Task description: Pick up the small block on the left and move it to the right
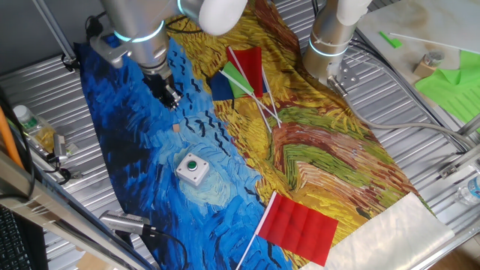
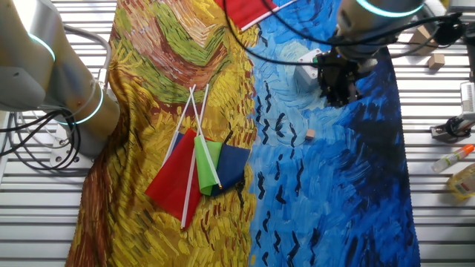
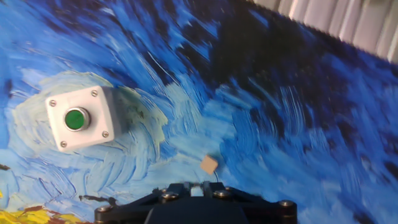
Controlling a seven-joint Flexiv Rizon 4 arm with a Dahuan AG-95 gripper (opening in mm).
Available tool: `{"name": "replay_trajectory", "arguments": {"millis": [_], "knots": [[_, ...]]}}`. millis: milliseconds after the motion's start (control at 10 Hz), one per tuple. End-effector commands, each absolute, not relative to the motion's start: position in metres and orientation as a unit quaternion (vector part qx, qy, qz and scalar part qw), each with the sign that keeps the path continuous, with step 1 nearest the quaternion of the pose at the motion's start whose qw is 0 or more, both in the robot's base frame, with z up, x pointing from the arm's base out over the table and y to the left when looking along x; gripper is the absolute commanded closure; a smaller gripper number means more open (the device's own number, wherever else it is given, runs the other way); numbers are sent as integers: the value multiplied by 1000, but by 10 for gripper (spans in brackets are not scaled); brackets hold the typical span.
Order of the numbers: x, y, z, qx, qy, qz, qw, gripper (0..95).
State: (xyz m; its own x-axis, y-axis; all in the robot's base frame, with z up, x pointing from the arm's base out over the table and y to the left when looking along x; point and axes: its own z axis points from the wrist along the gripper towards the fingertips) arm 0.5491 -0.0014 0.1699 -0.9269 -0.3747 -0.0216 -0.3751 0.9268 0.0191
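Poised above the tiny tan block (image 3: 208, 165), apart from it, ready to descend. Fingers (image 1: 171, 98) empty; gap not discernible. White button box (image 3: 80, 118) nearby.

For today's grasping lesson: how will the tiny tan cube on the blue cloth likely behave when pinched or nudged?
The small block looks wooden and rigid, so it probably won't deform. Being tiny beside the gripper, it is likely light and easily knocked aside. Its flat faces suggest sliding or tumbling on the painted cloth, not rolling.
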Motion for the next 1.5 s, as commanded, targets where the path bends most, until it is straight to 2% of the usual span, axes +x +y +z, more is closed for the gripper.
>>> {"name": "replay_trajectory", "arguments": {"millis": [100,1000,1500], "knots": [[559,-2,170,-196,980,19,13,380],[568,-2,169,-186,982,19,14,380],[567,-2,169,-187,982,18,26,380]]}}
